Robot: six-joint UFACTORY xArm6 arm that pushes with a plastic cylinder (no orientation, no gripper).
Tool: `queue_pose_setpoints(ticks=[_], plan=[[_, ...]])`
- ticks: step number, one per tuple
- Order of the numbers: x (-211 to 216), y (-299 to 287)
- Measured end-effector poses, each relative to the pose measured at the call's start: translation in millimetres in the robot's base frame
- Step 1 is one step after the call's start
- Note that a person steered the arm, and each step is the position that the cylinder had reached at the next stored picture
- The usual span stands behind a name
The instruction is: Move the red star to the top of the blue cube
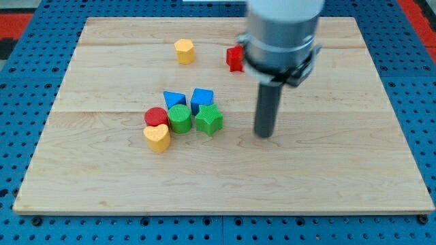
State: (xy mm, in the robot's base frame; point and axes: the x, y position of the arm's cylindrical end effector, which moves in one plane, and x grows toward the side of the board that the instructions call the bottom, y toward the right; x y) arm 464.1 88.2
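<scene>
The red star [235, 58] lies near the view's top, partly hidden behind the arm's grey body. The blue cube [201, 99] sits in a cluster left of centre, well below and left of the star. My tip [264, 135] rests on the board to the right of the cluster, below and right of the red star, touching no block.
The cluster also holds a blue triangle [174, 100], a red cylinder [156, 117], a green cylinder [180, 118], a green star [208, 120] and a yellow heart [157, 137]. A yellow hexagon [184, 51] lies at the top. The wooden board [340, 170] sits on a blue pegboard.
</scene>
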Motion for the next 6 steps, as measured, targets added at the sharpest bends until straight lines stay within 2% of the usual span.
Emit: queue_pose_setpoints(ticks=[2, 3, 5, 6], plan=[[-135, 16], [-175, -2], [-147, -105], [-112, -135]])
